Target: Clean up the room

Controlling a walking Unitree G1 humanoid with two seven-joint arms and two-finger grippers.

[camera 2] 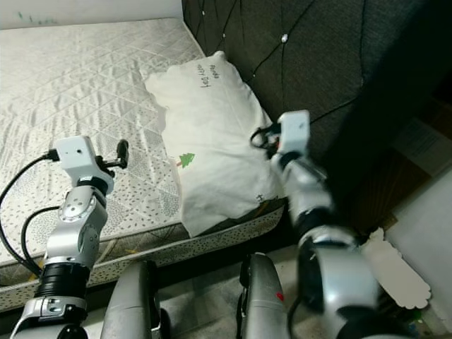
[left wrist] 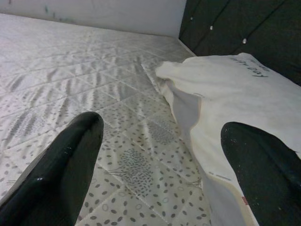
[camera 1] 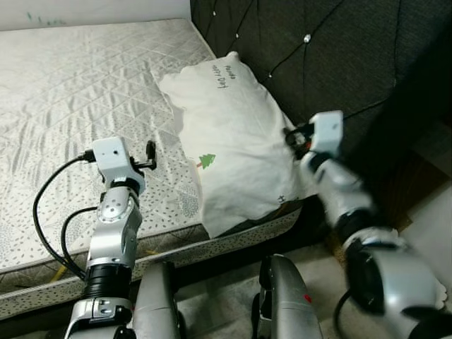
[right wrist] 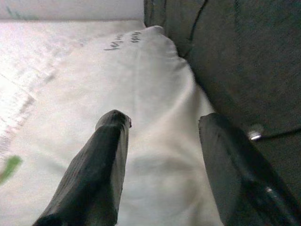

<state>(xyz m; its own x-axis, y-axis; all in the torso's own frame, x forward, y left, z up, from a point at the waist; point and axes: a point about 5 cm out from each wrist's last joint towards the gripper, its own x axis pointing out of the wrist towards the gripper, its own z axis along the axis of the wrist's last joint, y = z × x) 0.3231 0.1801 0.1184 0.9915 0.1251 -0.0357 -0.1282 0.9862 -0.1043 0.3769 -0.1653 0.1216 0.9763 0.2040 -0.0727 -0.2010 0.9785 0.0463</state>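
A white pillow with dark handwriting and a small green tree mark lies on the patterned mattress, up against the dark tufted headboard. One corner of it hangs over the bed's near edge. My left gripper hovers over the mattress just left of the pillow. In the left wrist view it is open, with mattress and pillow edge between its fingers. My right gripper is at the pillow's right edge beside the headboard. In the right wrist view it is open, its two fingers spread just above the pillow cloth.
The bed's near edge runs across in front of my legs. Black cables loop beside my left arm. A white scalloped object lies on the floor at the right, near a brown wooden surface.
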